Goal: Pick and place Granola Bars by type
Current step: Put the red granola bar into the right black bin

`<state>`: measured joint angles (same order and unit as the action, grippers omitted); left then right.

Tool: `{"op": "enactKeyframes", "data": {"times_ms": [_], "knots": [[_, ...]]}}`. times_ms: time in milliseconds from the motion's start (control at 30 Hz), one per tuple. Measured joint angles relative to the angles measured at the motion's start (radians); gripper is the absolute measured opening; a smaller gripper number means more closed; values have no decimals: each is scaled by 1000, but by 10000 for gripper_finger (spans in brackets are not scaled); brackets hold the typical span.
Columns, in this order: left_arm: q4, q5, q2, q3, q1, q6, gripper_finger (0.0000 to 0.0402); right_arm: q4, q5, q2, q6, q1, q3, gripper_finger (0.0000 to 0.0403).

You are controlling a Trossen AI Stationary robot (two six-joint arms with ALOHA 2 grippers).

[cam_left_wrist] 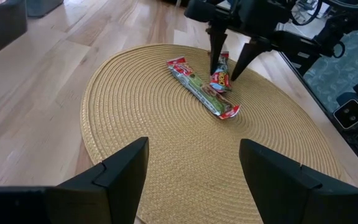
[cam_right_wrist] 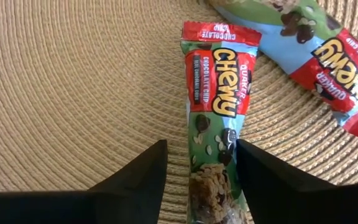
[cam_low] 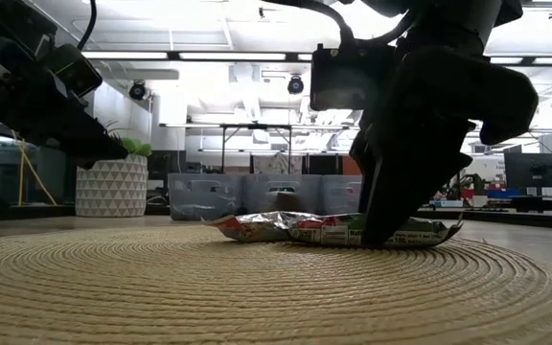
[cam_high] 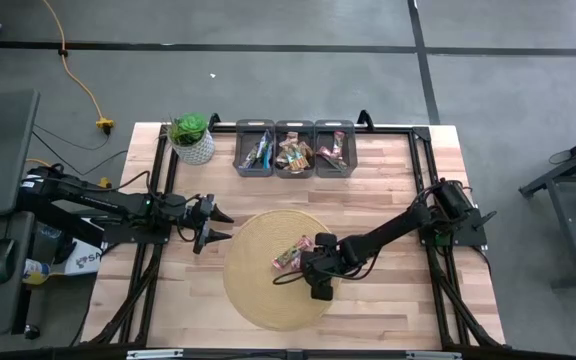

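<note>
Two red-and-green foil granola bars lie flat on a round woven mat [cam_high: 268, 295] in the middle of the table. One bar [cam_right_wrist: 216, 106] sits between the fingers of my open right gripper [cam_right_wrist: 201, 180], which points down at the mat. The other bar [cam_right_wrist: 316, 50] lies beside it. In the left wrist view the longer bar [cam_left_wrist: 194, 84] and the straddled bar [cam_left_wrist: 220, 76] touch at one end. My left gripper [cam_high: 223, 226] hangs open at the mat's left edge, off the bars. My right gripper comes from above, pointing down, with its fingers across the bar near its middle. One finger [cam_right_wrist: 260, 177] stands right at the bar's long edge [cam_right_wrist: 234, 146]. Whether it touches, I cannot tell. The bar lies flat on the mat.
Three grey bins [cam_high: 255, 150] [cam_high: 294, 165] [cam_high: 334, 165] stand in a row at the table's far edge, each holding bars. A potted plant in a white pot [cam_high: 191, 140] stands at the far left corner. Bare wood [cam_high: 388, 200] lies between mat and bins.
</note>
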<state>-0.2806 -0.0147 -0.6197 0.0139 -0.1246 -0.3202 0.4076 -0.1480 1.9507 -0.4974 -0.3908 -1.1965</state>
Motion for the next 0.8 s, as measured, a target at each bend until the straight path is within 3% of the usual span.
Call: {"op": "enactKeyframes", "data": {"times_ms": [800], "knots": [[0, 0, 0, 0, 0, 0, 248, 22, -15, 1, -14, 0, -40, 69]]}}
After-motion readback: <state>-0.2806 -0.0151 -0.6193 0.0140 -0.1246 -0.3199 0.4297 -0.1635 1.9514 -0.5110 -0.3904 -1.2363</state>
